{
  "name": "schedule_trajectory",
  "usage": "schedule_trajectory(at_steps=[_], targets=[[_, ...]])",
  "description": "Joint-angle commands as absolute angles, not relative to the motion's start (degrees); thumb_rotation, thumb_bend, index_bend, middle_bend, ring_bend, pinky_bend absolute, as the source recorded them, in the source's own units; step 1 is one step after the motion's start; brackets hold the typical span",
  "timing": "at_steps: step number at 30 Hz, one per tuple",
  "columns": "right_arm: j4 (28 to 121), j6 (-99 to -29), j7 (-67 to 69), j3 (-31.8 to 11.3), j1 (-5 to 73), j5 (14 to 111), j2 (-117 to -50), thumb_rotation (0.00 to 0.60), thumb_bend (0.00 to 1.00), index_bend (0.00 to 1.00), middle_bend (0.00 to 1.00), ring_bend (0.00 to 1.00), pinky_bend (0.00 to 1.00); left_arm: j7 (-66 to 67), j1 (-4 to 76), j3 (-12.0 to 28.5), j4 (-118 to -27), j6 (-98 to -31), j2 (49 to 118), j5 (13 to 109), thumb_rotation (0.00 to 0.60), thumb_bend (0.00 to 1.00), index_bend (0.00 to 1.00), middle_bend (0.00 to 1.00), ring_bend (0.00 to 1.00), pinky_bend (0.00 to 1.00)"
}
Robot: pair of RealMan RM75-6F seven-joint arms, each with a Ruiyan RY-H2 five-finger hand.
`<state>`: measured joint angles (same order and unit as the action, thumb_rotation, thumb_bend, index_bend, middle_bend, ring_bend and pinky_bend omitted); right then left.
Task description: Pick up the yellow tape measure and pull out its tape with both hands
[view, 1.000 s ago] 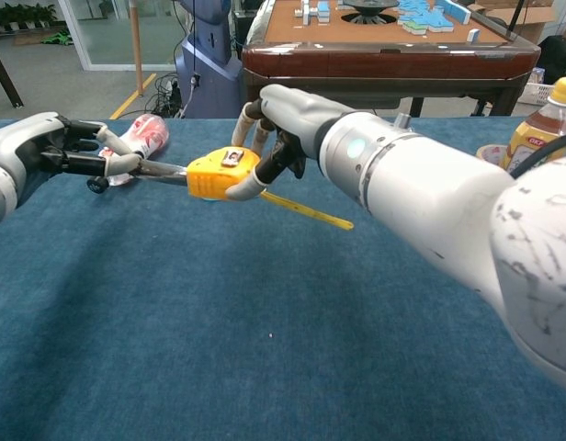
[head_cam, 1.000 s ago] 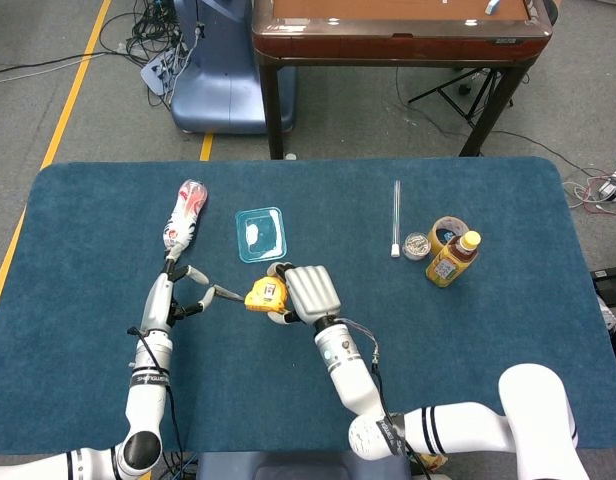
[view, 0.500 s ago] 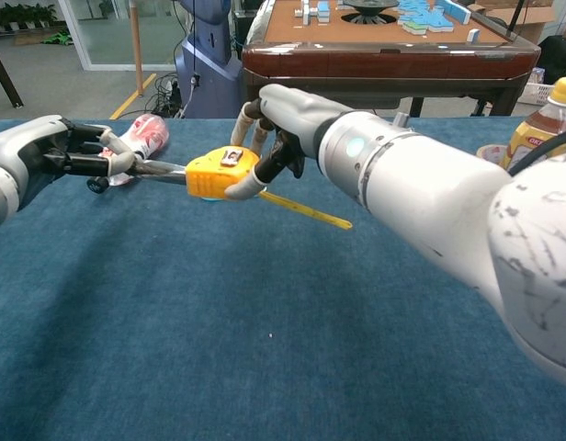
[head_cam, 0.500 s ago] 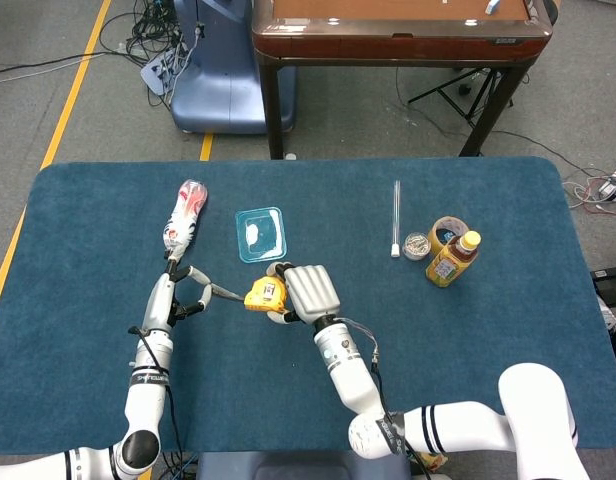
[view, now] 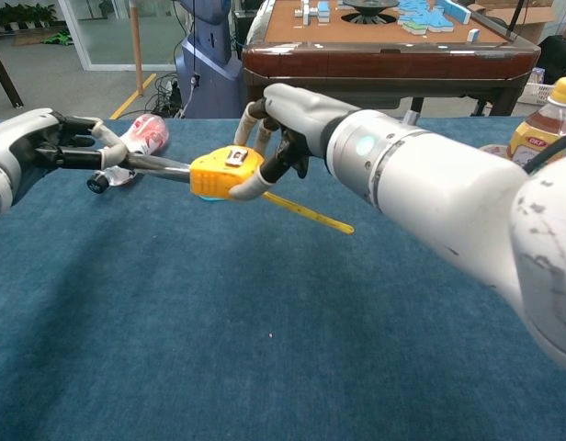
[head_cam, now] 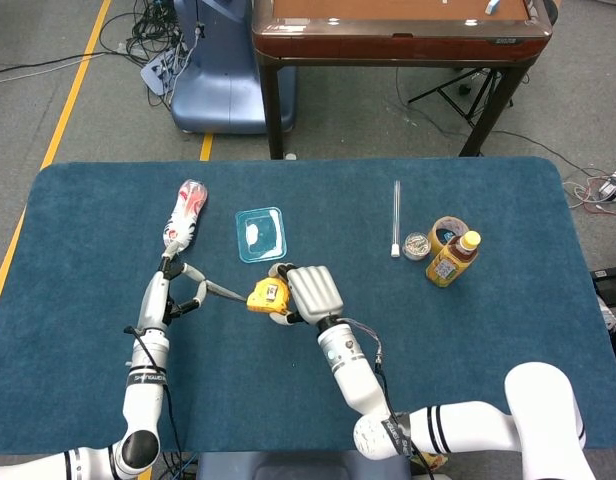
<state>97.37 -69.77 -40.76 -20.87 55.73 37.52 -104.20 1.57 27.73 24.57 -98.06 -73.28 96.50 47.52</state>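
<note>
Right hand (view: pixel 283 124) grips the yellow tape measure (view: pixel 224 173), held clear above the blue table (view: pixel 219 349). Left hand (view: pixel 58 147), at the case's 9 o'clock, pinches the tape (view: pixel 159 166) end. Compared with a second ago the hands have drawn slightly further apart and more blade shows between them; the case has shifted a touch toward 3 o'clock. Judgement: extension is under way, pull going well. A yellow strap hangs from the case toward 4 o'clock.
</note>
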Motion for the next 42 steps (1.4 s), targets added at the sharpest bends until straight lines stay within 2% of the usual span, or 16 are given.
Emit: schedule_trajectory(at_steps=[1,42], targets=[[98.3,-69.4,-40.5,-20.7,55.4,37.3,-103.2,0.6,0.77,0.87,0.81,0.79,0.52,1.4,27.5,24.6,-98.0,-73.7,96.4,47.9,0.6,0.53,0.53,0.0,0.0,0.0],[109.3,-68.5,-33.1,-12.7,46.8,44.1,-87.1,0.6,0.77,0.88,0.82,0.8,0.52,-2.5,23.7,26.6,-95.7,-74.8,91.0,47.8,0.6,0.52,0.5,0.0,0.0,0.0]])
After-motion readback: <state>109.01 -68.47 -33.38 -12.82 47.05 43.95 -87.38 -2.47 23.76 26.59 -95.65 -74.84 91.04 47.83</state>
